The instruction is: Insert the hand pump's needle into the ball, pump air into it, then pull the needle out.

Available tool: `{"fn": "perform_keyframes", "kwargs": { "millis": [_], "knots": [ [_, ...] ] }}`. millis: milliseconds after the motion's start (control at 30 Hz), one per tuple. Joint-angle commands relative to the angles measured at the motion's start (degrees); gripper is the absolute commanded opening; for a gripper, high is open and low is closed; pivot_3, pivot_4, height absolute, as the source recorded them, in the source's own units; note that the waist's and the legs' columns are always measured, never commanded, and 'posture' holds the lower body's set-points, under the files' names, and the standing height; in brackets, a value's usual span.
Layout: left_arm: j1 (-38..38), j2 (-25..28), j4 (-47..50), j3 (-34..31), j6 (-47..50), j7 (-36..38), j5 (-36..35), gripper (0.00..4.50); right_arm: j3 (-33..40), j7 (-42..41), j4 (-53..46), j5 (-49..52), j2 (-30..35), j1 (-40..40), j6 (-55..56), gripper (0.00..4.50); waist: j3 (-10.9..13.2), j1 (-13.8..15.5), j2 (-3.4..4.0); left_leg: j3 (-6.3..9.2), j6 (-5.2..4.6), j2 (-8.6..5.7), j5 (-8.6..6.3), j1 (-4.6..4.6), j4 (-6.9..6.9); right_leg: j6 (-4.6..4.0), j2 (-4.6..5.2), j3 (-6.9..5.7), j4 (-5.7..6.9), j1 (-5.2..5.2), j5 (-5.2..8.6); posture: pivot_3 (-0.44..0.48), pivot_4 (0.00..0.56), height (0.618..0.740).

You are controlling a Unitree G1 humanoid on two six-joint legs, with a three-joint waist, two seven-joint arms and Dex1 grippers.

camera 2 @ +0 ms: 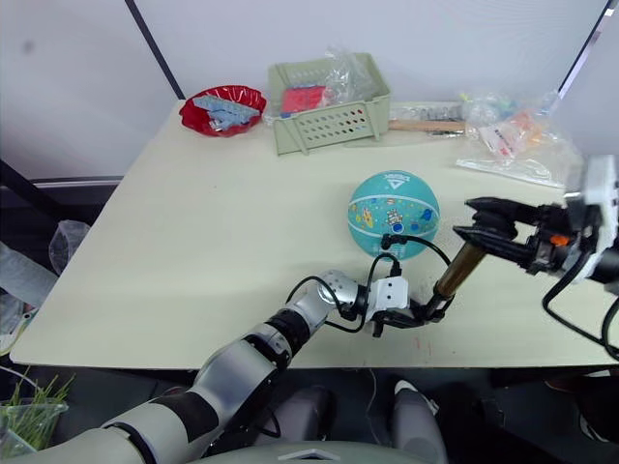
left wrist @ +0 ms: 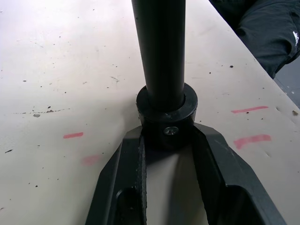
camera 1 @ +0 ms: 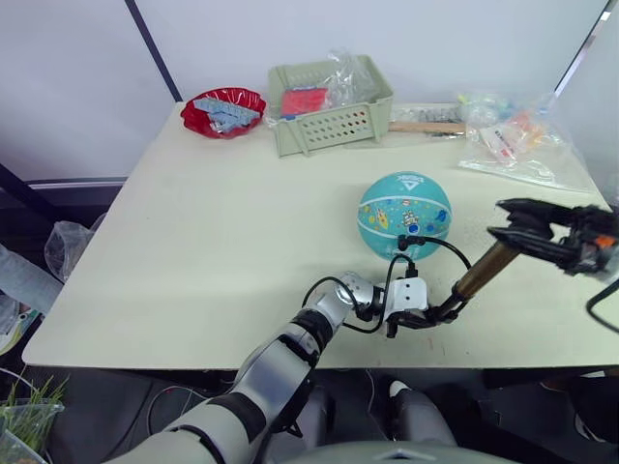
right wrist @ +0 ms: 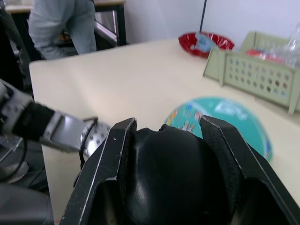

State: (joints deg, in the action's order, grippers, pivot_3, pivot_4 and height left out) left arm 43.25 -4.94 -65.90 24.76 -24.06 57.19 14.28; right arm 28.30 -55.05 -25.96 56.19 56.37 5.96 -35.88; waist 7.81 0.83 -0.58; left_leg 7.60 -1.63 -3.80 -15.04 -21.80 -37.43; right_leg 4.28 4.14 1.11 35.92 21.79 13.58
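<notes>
The table [camera 1: 193, 251] was viewed downward from the head by both eyes. Each wrist camera was set close behind its gripper, the ball [right wrist: 225, 117] being seen only by the right one.

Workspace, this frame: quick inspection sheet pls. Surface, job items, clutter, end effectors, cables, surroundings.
Surface: pale table, specks and red marks near the front edge.
Job's things: teal ball resting on the table; hand pump tilted, base down near the front edge; its black hose arcs to the ball, where the needle fitting sits against it.
Clutter: red bowl, green basket, wooden stick, plastic bags, all at the far side.
End effectors: left end effector clamps the pump's base; right end effector grips its top handle.
Cables: black wrist cable on the left arm.
Surroundings: white wall; person by a desk.
</notes>
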Motion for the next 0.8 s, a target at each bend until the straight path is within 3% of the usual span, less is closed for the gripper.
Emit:
{"fn": "perform_keyframes", "kwargs": {
  "millis": [33,167,333,800],
  "knots": [
    [-2.07,1.78,-4.04,2.36,2.31,0.11,3.57,0.98,7.03,0.86,-0.98,5.66,2.86,4.04,-1.81,1.63,0.01,0.01,-0.01,0.01,0.0,0.0,0.0,0.0,0.0,0.0,0.0,-0.01,0.0,0.0,0.0,0.0,0.15,0.74],
    [-2.06,1.48,-3.99,2.37,2.42,-0.08,3.55,0.98,6.3,1.71,-1.44,6.29,3.29,5.04,-3.41,1.63,0.02,-0.01,-0.02,-0.01,0.0,0.01,0.0,0.0,0.0,0.0,0.0,0.0,0.0,0.0,0.0,0.0,0.15,0.74],
    [-2.22,1.38,-3.92,2.3,2.51,-0.19,3.48,0.98,-1.92,-0.9,-3.09,-3.44,-0.04,-3.31,0.3,1.63,-0.1,0.02,-0.25,0.03,0.0,0.02,0.0,0.02,0.01,0.0,-0.02,-0.04,0.0,-0.02,0.01,0.0,0.15,0.74],
    [-1.72,2.32,-4.34,2.22,1.75,-0.43,3.61,0.98,-18.87,-2.27,6.04,-23.63,-12.23,-12.27,18.41,1.63,-0.76,-0.27,-0.87,0.01,0.01,0.09,0.0,0.23,0.01,0.06,-0.14,0.0,0.01,-0.13,0.04,0.0,0.15,0.74]
  ]
}}
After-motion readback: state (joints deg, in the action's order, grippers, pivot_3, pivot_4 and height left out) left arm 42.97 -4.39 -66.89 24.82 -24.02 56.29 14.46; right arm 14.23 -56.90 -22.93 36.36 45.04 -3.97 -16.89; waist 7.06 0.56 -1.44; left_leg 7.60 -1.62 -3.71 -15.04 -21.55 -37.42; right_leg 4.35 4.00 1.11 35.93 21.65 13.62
